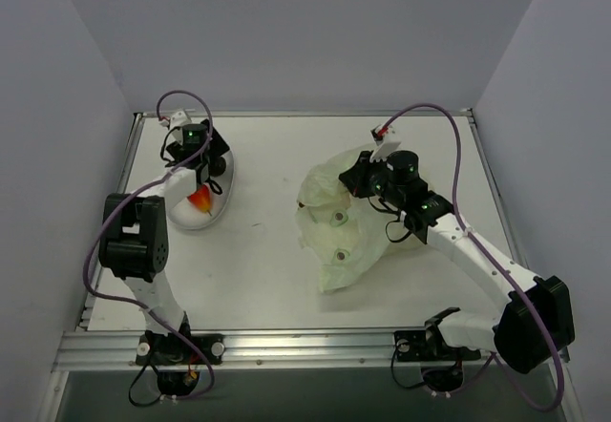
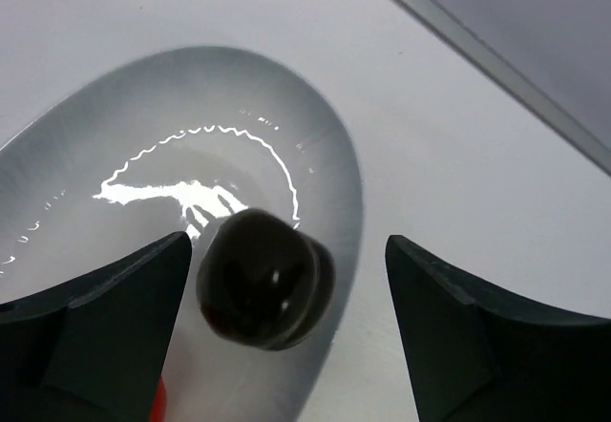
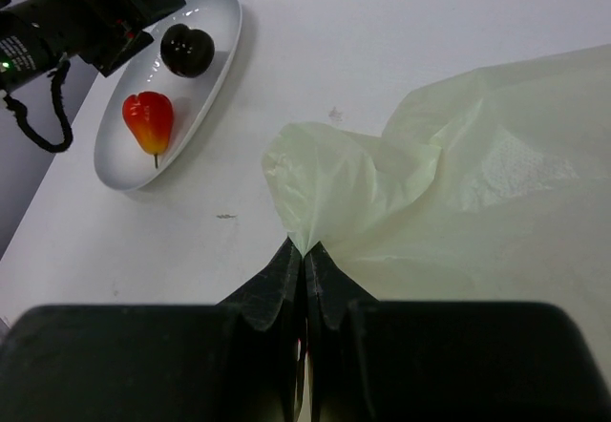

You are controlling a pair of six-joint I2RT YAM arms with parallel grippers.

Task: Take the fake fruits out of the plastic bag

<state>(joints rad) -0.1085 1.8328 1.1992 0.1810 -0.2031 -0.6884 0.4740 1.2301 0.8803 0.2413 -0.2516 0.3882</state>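
Right gripper [image 3: 305,250]: jaws pressed together on a pinched fold of the plastic bag [image 3: 458,174], which is held up off the table [image 3: 382,21]. Beyond it, the left gripper [image 2: 288,242] is spread wide over the white dish [image 2: 320,145], holding nothing. A dark fake fruit [image 2: 263,279] and a red-orange fake fruit [image 3: 148,121] lie in the dish. Step judged: release. Lift straight up, clear of both pieces. No brand or lettering legible

Right end effector [image 3: 305,260] pinching bag [image 3: 477,183], 2 fruits [image 3: 149,122] in dish [image 3: 216,19]
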